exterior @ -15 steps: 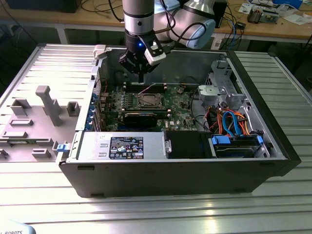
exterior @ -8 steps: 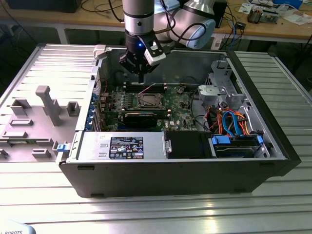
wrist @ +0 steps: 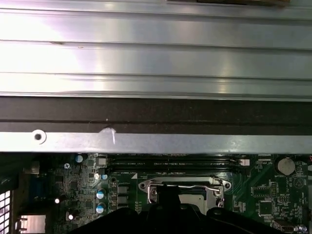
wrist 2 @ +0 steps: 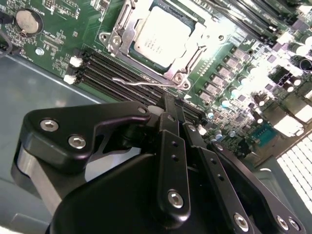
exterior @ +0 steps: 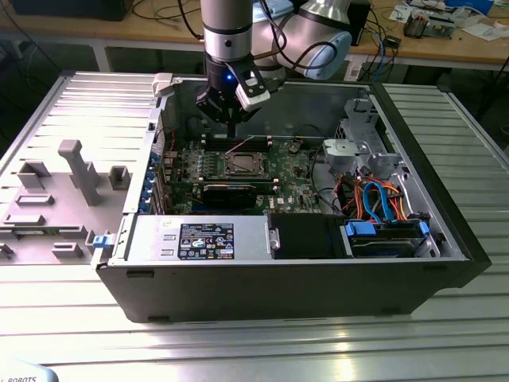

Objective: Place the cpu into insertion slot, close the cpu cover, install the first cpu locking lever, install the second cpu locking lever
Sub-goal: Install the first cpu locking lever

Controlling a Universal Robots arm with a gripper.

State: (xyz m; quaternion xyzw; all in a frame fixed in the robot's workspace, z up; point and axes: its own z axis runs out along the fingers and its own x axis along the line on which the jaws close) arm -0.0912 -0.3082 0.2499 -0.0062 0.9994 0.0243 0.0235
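Observation:
The cpu (wrist 2: 161, 36), a silvery square chip, lies in the insertion slot (exterior: 242, 165) on the green board. The cpu cover (wrist 2: 176, 72), a thin silver frame, is down around the chip. A thin wire locking lever (wrist 2: 139, 83) sticks out loose from the socket's corner and crosses the black memory slots. My gripper (wrist 2: 176, 105) hangs just beside the socket, fingers shut together, tips close to that lever's hinged end; whether they touch it I cannot tell. In the exterior view the gripper (exterior: 232, 127) stands inside the case, just behind the socket.
Black memory slots (wrist 2: 112, 68) run beside the socket, and a coin battery (wrist 2: 25, 20) sits further off. The case's metal wall (wrist: 156, 141) rises close behind the gripper. A long black card (exterior: 231, 191), a power supply (exterior: 199, 239) and a drive cage with cables (exterior: 382, 199) crowd the case.

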